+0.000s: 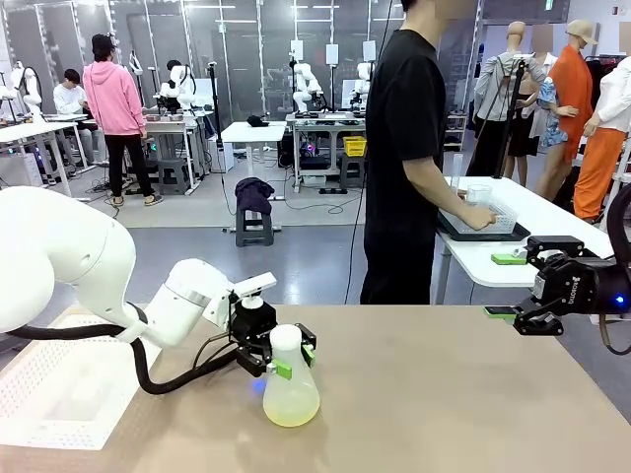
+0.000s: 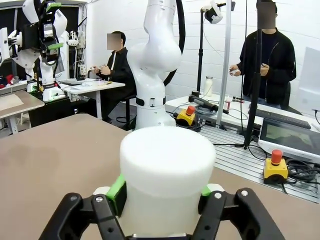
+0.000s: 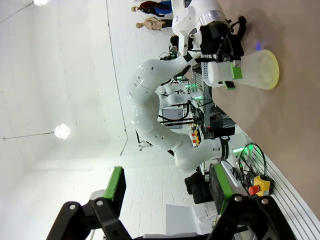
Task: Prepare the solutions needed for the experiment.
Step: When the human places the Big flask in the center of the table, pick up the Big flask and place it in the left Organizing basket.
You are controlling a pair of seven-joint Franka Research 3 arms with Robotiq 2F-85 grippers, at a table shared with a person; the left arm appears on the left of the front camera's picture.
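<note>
The left gripper (image 1: 287, 357) is clamped on the neck of a frosted, translucent plastic conical flask (image 1: 290, 389), its green pads (image 1: 283, 370) pressed against opposite sides of the narrow neck just below the mouth. In the left wrist view the same neck fills the space between the two fingers, with a green pad touching it on each side. The flask stands upright on the brown worktop (image 1: 444, 394), towards the robot's left of the middle, and its wide base holds a shallow layer of pale yellow-green solution (image 1: 290, 409).

Judging by how little liquid there is, the flask should be light, with what weight it has sitting low in the base, so it ought to hang steadily from a neck grip. The plastic wall is probably smooth and somewhat yielding, so a hard squeeze may flex the neck a little while a loose one may let it slip. The neck looks like the right place to hold: it is the only part narrow enough for the jaws, and the flare below it gives a shoulder to catch on. The mouth appears capped, though tilting could still slosh the solution.

The right gripper (image 1: 513, 313) hangs over the worktop's far right edge, well apart from the flask, jaws spread wide and empty. Beyond the worktop a person in a black shirt (image 1: 404, 168) stands at a white table (image 1: 552, 222), hands on a dark tray (image 1: 478, 229).
</note>
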